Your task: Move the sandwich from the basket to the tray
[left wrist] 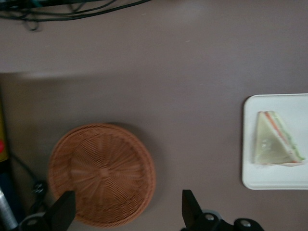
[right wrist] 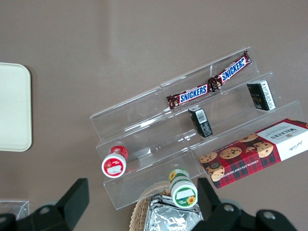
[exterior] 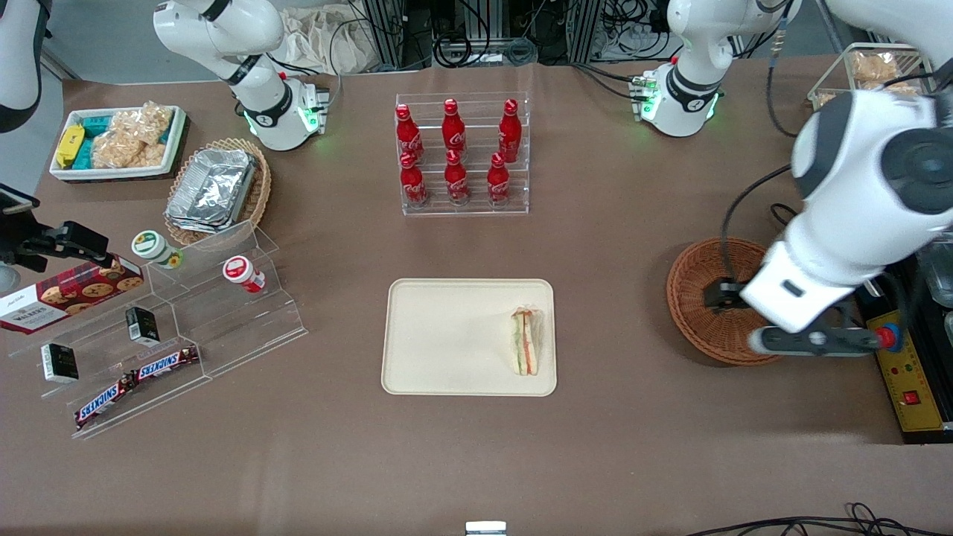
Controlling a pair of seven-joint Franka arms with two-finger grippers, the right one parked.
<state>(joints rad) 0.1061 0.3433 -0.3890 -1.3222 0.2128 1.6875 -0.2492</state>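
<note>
The wrapped wedge sandwich [exterior: 525, 342] [left wrist: 276, 139] lies on the cream tray [exterior: 447, 335] [left wrist: 298, 178], close to the tray's edge on the working arm's side. The round reddish-brown wicker basket [exterior: 692, 298] [left wrist: 101, 173] stands toward the working arm's end of the table and holds nothing. My left gripper [exterior: 721, 295] [left wrist: 127, 211] hangs above the basket. It is open, its two black fingers [left wrist: 65, 211] spread wide with nothing between them.
A clear rack of red cola bottles [exterior: 461, 152] stands farther from the front camera than the tray. A yellow control box with red buttons [exterior: 904, 372] sits beside the basket. Toward the parked arm's end are an acrylic snack shelf [exterior: 186, 327], a foil-container basket [exterior: 216, 190] and a white bin [exterior: 119, 141].
</note>
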